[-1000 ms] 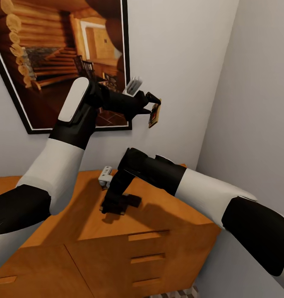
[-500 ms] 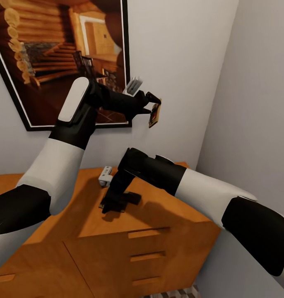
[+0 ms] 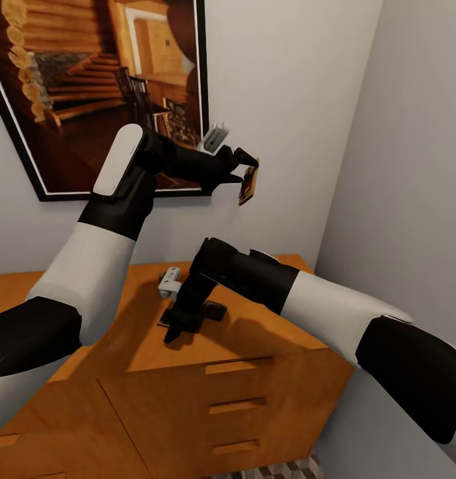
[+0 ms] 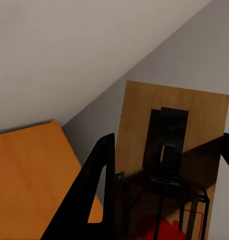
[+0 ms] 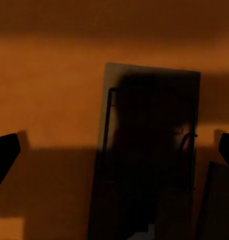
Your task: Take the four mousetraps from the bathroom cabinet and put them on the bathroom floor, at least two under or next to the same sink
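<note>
Mousetrap number one, a small flat wooden rectangle (image 3: pixel 248 185) with dark wire and a red mark, hangs in my left gripper (image 3: pixel 246 167), raised in front of the pale grey wall at about one o'clock from the middle of the head view. The left gripper's black fingers (image 3: pixel 244 158) pinch its upper edge, and the trap hangs on edge, tilted. In the left wrist view the same trap (image 4: pixel 169 150) lies between the two dark fingers (image 4: pixel 94 190), its wire frame and red patch plain to see.

My right arm reaches down toward six o'clock, onto the top of the orange wooden bench with flat drawer fronts (image 3: pixel 254 346). The right gripper (image 3: pixel 181 319) points down over a second dark brown rectangular mousetrap (image 3: pixel 211 311) lying flat on the bench top. In the right wrist view this trap (image 5: pixel 149 160) sits in shadow between my fingertips (image 5: pixel 4 150), which stand wide apart at either side, spread open and not touching it. Another dark edge shows just beside it at the frame corner; I cannot tell what it is.

Behind my left arm, toward eleven o'clock, hangs a large black-framed picture of a log-cabin interior (image 3: pixel 75 86). A sliver of patterned bathroom floor (image 3: pixel 281 470) shows at the foot of the bench.
</note>
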Available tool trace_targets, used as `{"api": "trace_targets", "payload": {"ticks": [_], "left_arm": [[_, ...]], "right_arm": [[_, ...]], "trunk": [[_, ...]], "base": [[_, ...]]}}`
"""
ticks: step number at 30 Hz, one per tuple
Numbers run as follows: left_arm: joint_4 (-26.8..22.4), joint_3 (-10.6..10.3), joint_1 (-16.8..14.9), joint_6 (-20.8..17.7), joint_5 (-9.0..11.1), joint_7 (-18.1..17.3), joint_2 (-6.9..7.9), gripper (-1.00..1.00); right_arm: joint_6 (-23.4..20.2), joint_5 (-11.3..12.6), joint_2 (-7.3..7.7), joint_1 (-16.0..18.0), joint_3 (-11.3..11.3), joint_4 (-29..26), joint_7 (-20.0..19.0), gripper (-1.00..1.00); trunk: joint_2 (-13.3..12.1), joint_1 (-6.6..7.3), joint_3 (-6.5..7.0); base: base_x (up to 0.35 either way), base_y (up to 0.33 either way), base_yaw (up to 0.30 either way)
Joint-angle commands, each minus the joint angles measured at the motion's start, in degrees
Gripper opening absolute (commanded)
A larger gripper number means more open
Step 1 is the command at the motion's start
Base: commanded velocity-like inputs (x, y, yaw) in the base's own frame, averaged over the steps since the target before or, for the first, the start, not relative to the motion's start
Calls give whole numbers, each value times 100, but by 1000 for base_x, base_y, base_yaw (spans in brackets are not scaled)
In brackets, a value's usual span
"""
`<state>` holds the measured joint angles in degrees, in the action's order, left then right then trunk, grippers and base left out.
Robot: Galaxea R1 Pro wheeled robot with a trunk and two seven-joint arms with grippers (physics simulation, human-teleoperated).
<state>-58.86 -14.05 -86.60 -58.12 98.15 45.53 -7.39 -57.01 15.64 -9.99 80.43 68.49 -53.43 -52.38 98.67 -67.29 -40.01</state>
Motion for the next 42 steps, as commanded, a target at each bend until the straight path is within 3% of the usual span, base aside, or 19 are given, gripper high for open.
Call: {"api": "trace_targets", "payload": {"ticks": [1, 23, 30, 42], "left_arm": [[-3, 0, -5, -6, 46, 60, 0, -100], [-90, 13, -6, -3, 47, 61, 6, -100], [-97, 16, -6, -7, 47, 61, 133, -100], [-170, 16, -6, -7, 40, 61, 158, -100]], "right_arm": [[-21, 0, -1, 8, 6, -1, -15, -100], [-36, -29, -1, 15, -39, -62, -46, -100], [-71, -50, -1, 16, -469, -435, -215, -100], [-82, -32, -1, 67, -541, -532, -229, -100]], "trunk": [[5, 0, -6], [5, 0, -6], [5, 0, -6], [5, 0, -6]], "base": [[0, 0, 0], [0, 0, 0], [0, 0, 0], [0, 0, 0]]}}
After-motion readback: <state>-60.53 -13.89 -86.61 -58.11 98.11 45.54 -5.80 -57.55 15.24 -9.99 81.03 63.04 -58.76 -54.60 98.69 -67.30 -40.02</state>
